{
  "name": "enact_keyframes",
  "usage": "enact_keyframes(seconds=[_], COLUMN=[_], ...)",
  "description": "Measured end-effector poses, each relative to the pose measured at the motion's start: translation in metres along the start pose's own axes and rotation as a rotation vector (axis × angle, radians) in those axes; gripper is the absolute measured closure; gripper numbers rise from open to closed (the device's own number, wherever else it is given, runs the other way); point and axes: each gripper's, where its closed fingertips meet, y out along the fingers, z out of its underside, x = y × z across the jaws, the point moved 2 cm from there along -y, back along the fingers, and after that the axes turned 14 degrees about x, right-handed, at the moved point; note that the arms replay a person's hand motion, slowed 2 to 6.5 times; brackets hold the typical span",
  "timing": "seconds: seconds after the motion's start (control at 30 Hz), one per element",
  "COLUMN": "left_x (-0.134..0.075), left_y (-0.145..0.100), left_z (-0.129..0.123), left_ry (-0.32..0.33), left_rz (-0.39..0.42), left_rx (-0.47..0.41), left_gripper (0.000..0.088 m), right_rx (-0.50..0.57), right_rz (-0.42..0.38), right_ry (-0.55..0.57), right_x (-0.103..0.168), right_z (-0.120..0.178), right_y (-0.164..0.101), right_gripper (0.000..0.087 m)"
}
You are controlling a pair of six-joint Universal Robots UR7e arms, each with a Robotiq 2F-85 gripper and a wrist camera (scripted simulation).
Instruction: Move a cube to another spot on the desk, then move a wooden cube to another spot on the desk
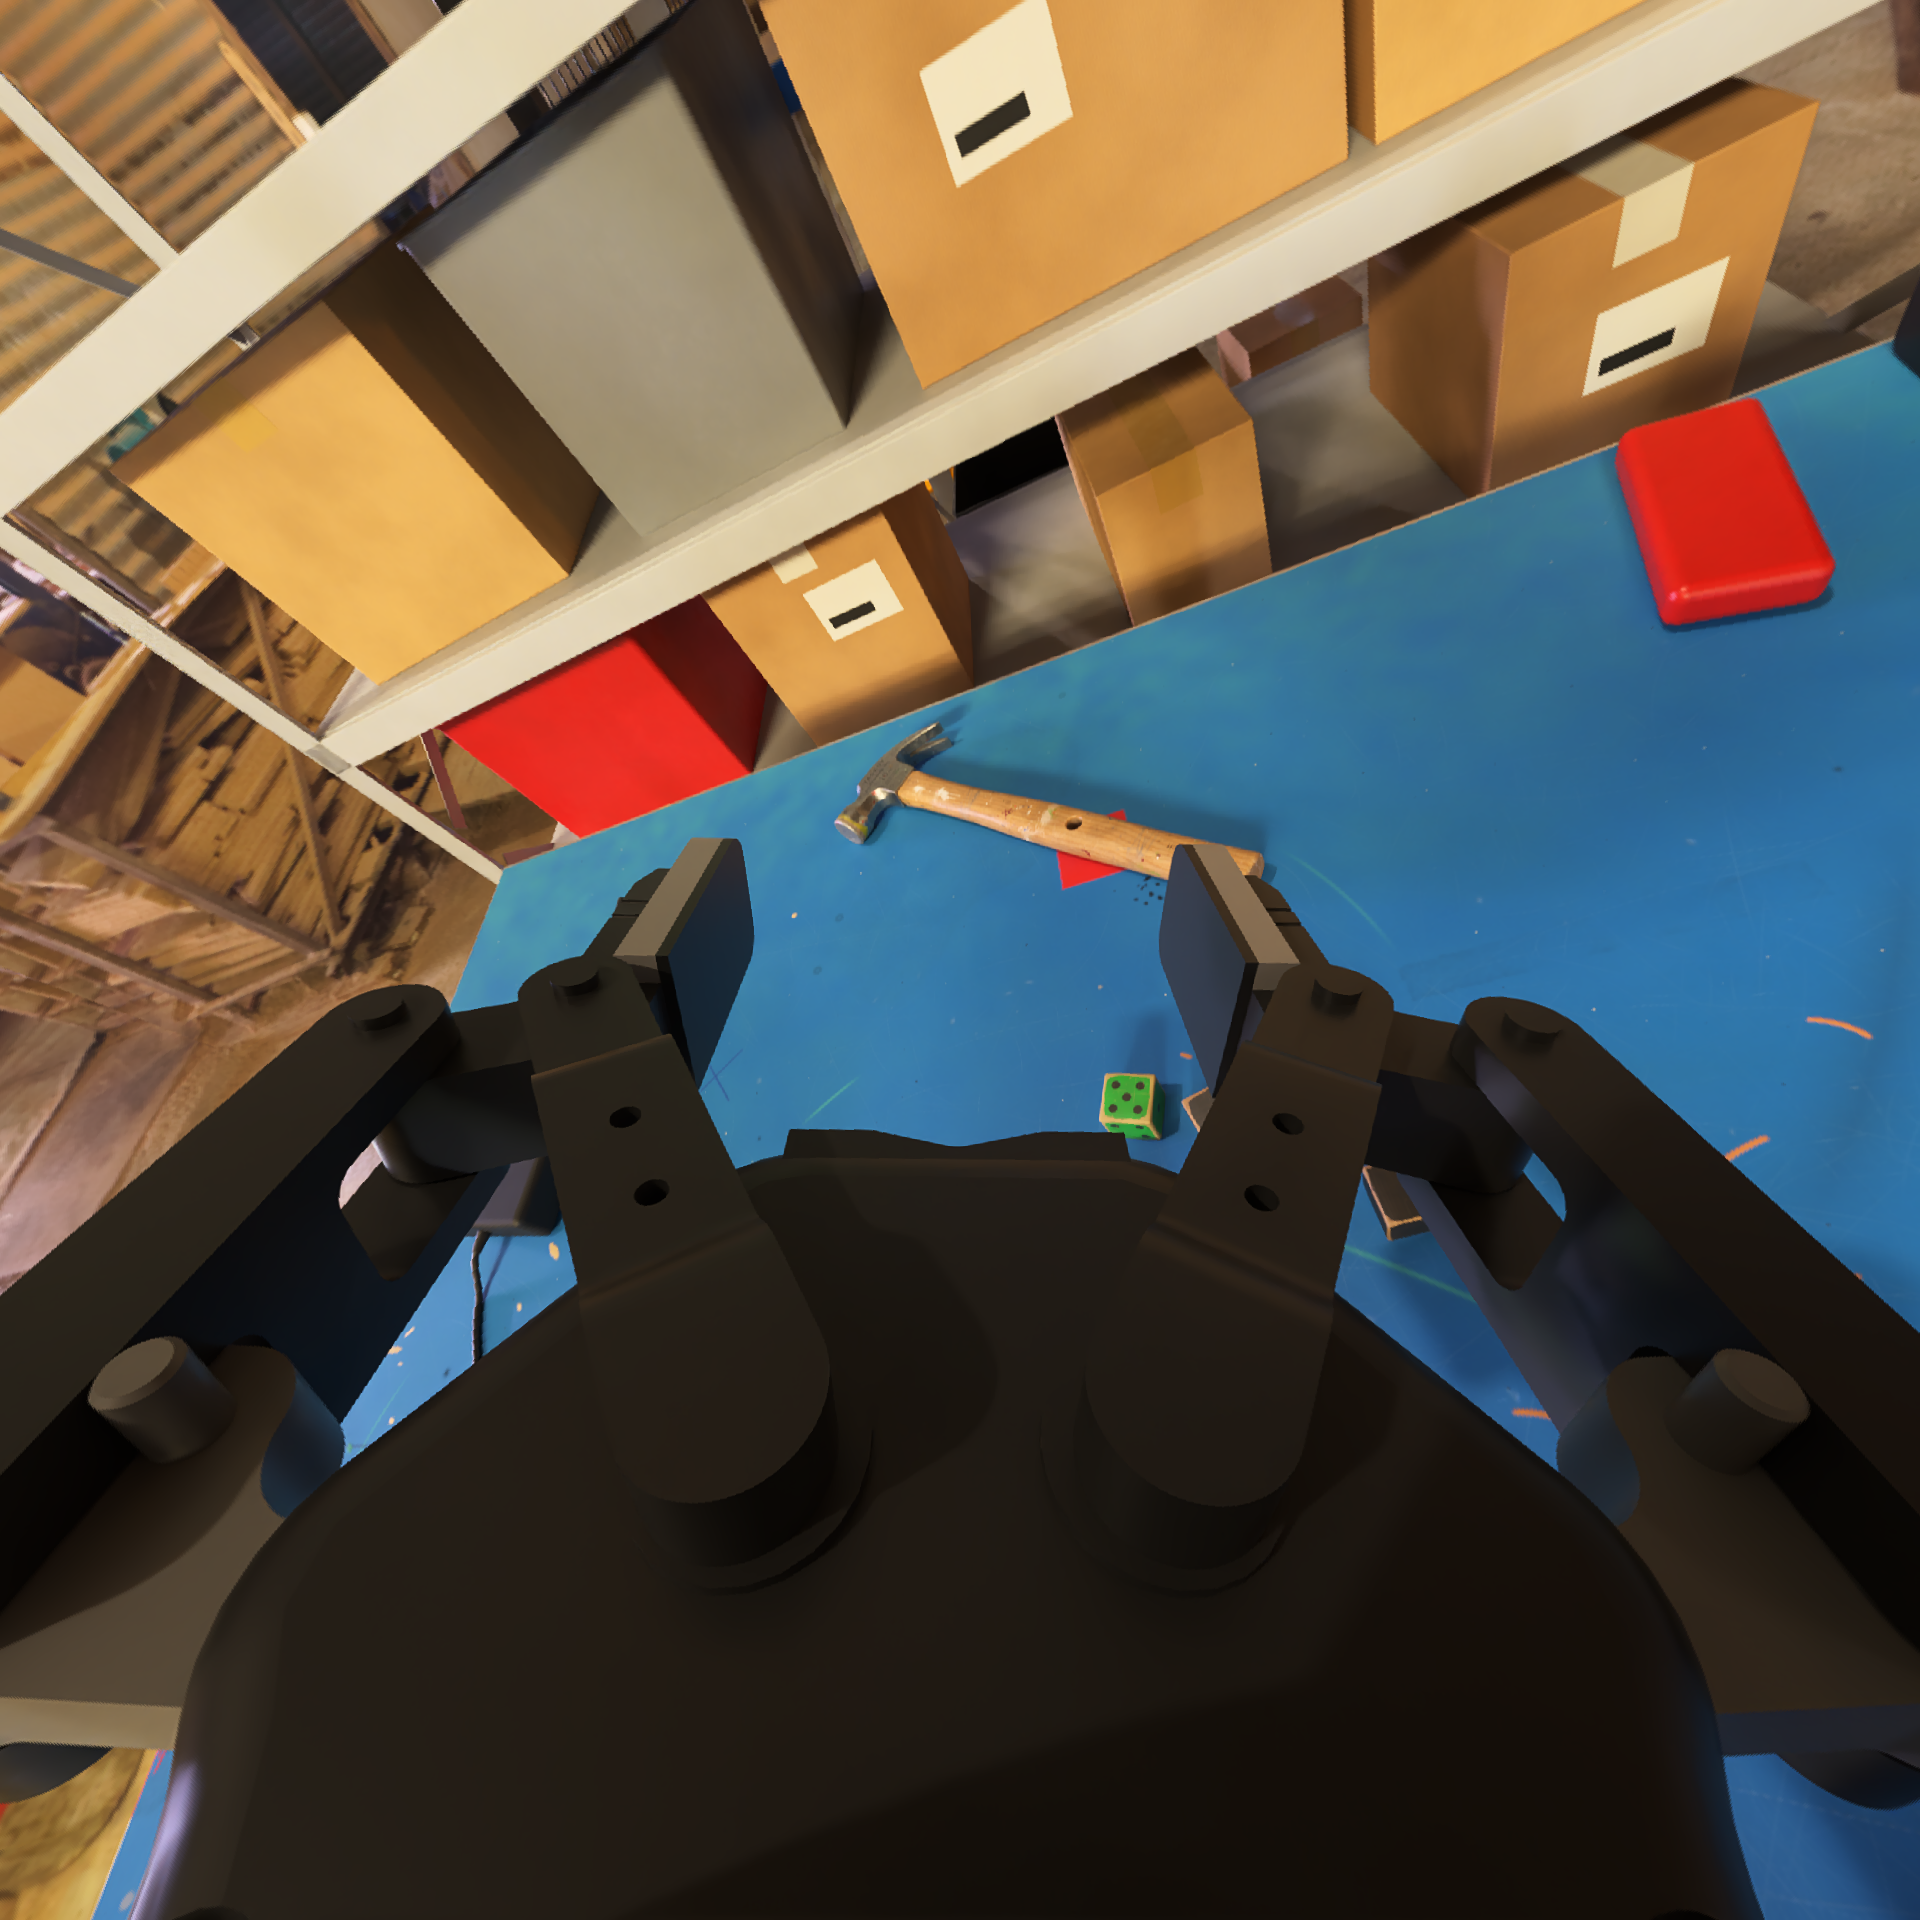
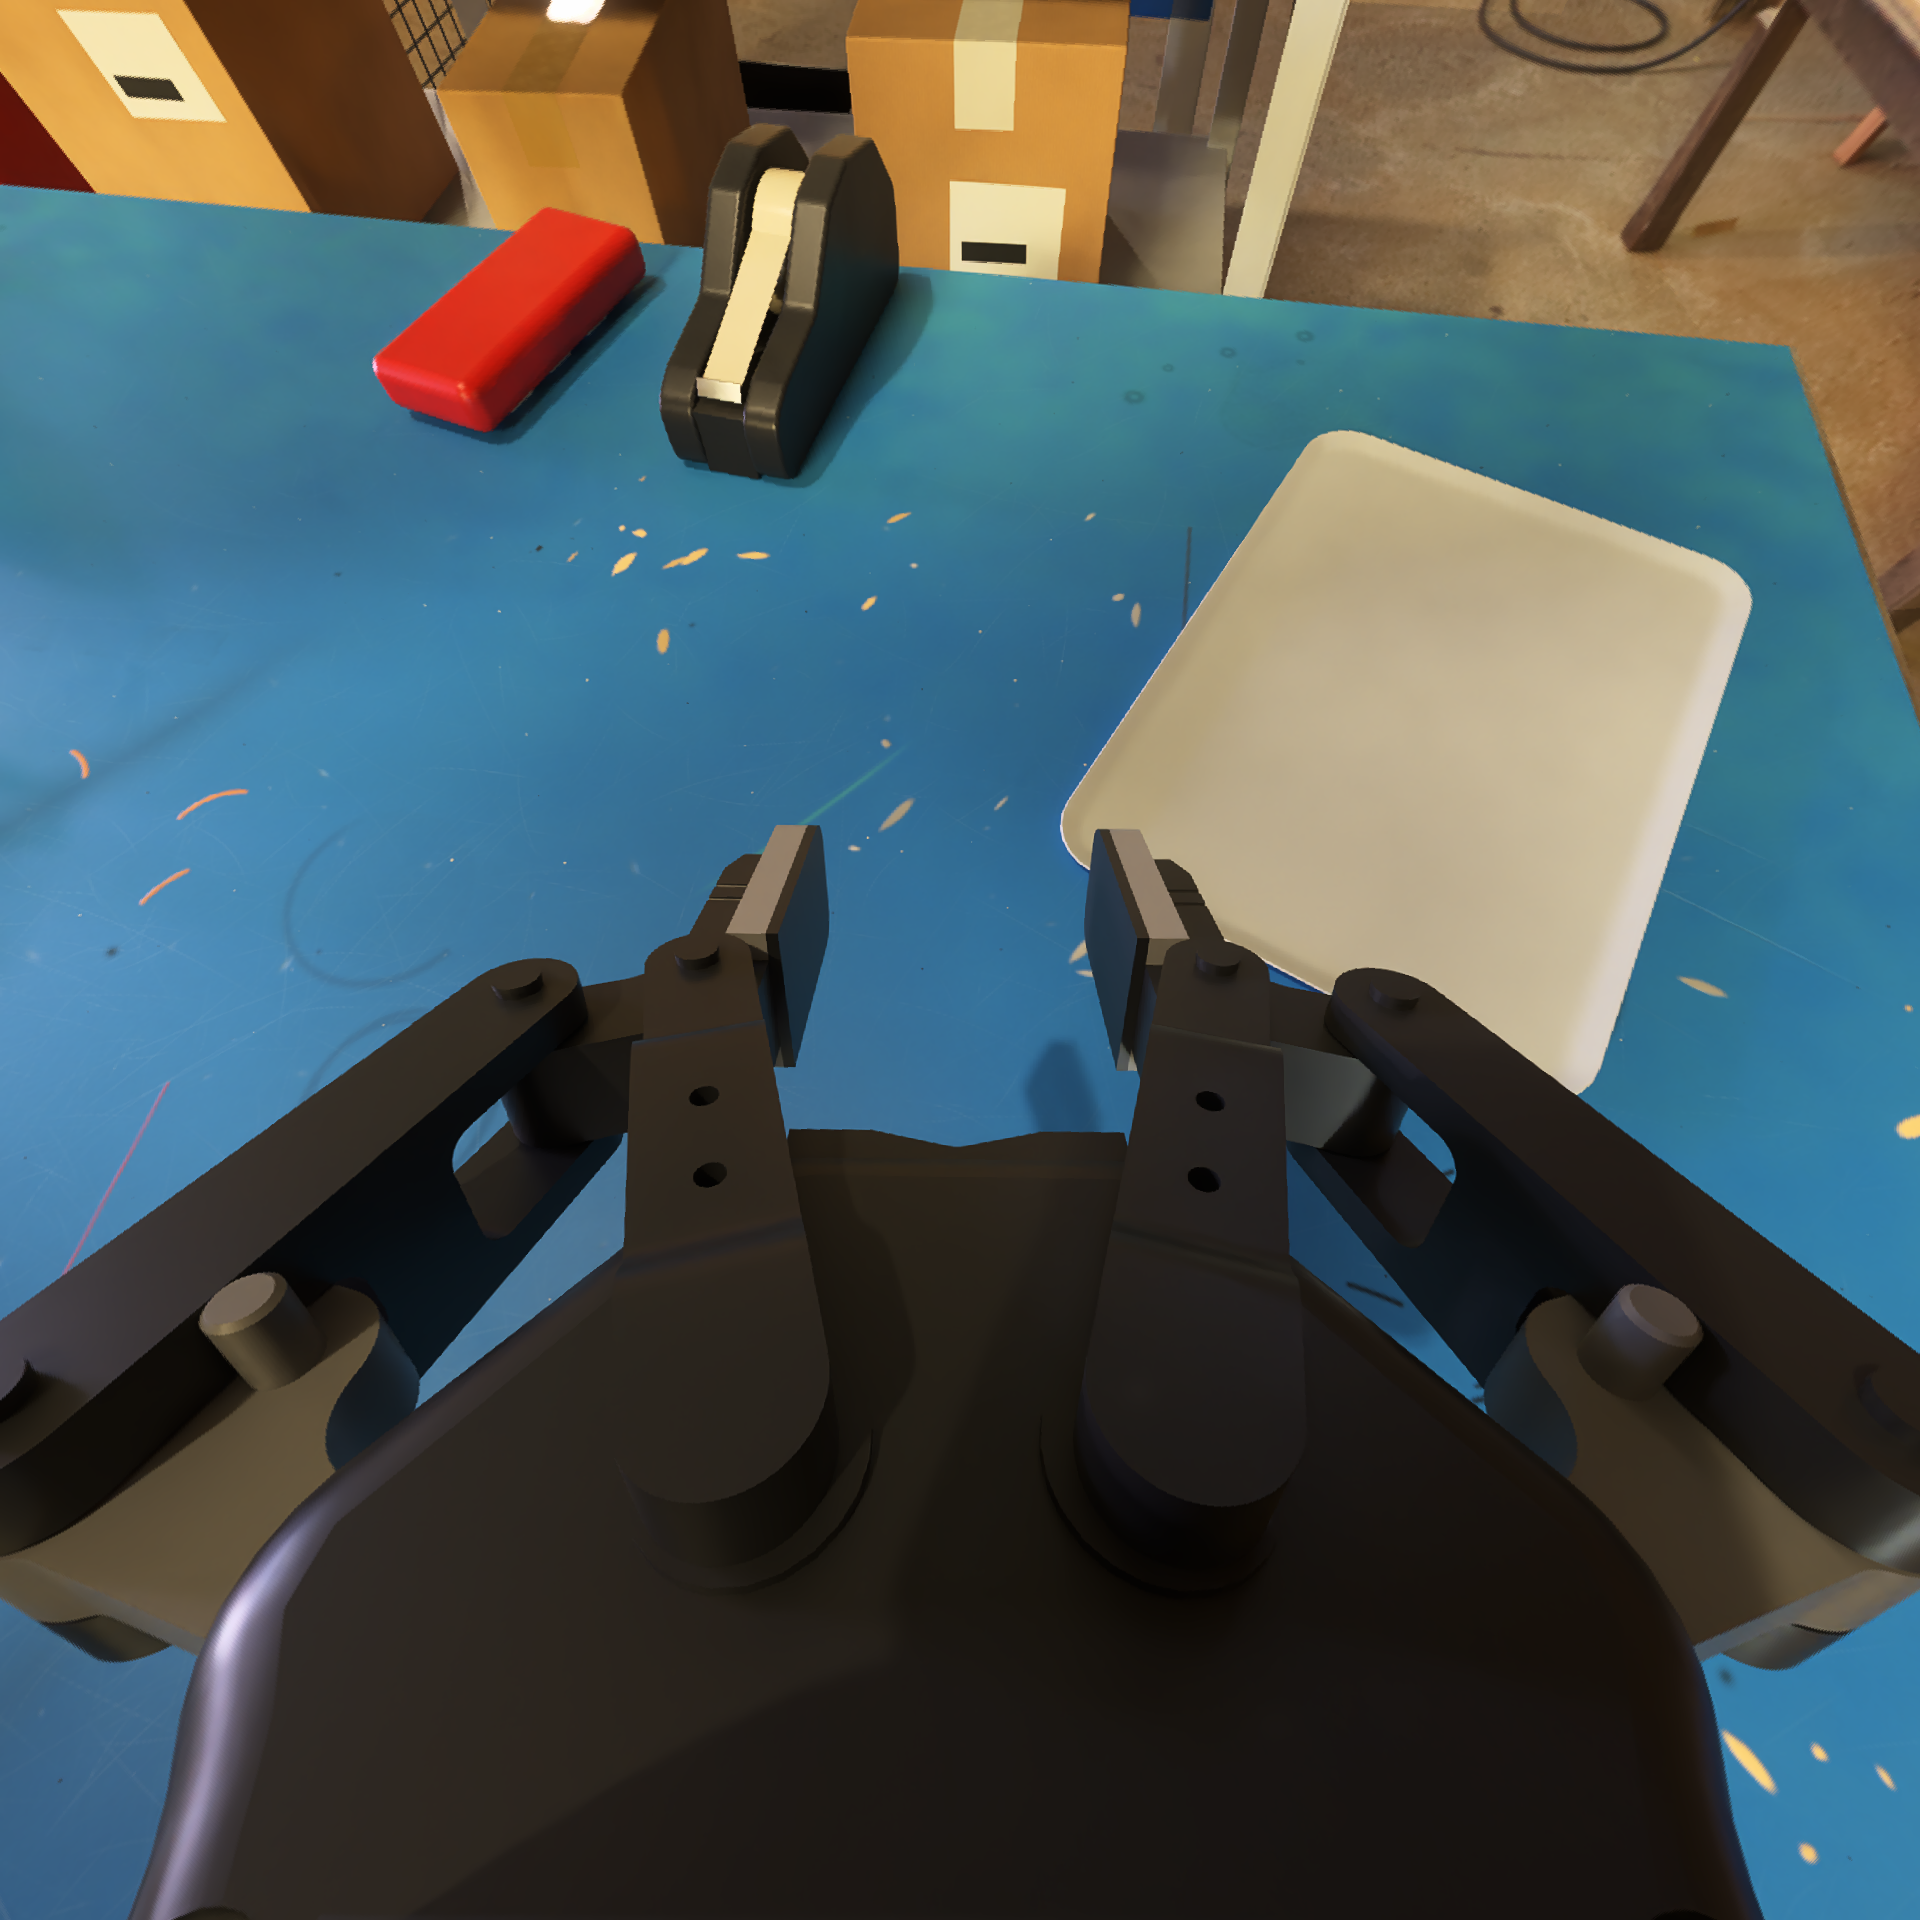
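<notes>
Two small tan wooden blocks show only slivers behind the left pincer's finger (image 1: 1242,1122); the wooden-handled claw hammer's (image 1: 997,810) handle end is hidden too

On your desk (image 2: 416,675): one green die (image 1: 1128,1103), one hammer (image 1: 1039,816), one red block (image 2: 509,317), one tape dispenser (image 2: 779,301), one white tray (image 2: 1455,727). Two grippers.

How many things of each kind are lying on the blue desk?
Hammer: 1
Green die: 1
Red block: 1
Tape dispenser: 1
White tray: 1
Wooden pieces, mostly hidden behind the left gripper: 2
Total: 8 things, counting a black device with a cable. The right gripper hangs open over bare desk.
</notes>
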Motion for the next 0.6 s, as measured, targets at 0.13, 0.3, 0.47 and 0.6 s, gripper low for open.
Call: enact_keyframes(seconds=[0.13, 0.3, 0.47, 0.6], left_x=[0.003, 0.011, 0.021, 0.030], left_y=[0.004, 0.007, 0.010, 0.013], left_z=[0.013, 0.035, 0.058, 0.077], left_ry=[0.002, 0.000, -0.017, -0.057], left_rz=[0.000, -0.010, -0.016, -0.018], left_rx=[0.045, 0.086, 0.105, 0.124], left_gripper=[0.0157, 0.0134, 0.0129, 0.0120], right_rx=[0.006, 0.010, 0.010, 0.002], right_rz=[0.015, 0.043, 0.071, 0.082], right_ry=[-0.004, -0.018, -0.030, -0.027], right_x=[-0.002, -0.006, -0.010, -0.013], right_z=[0.000, -0.001, -0.003, -0.005], right_y=[0.000, 0.000, -0.001, -0.003], right_gripper=[0.0421, 0.0421, 0.0421, 0.0421])
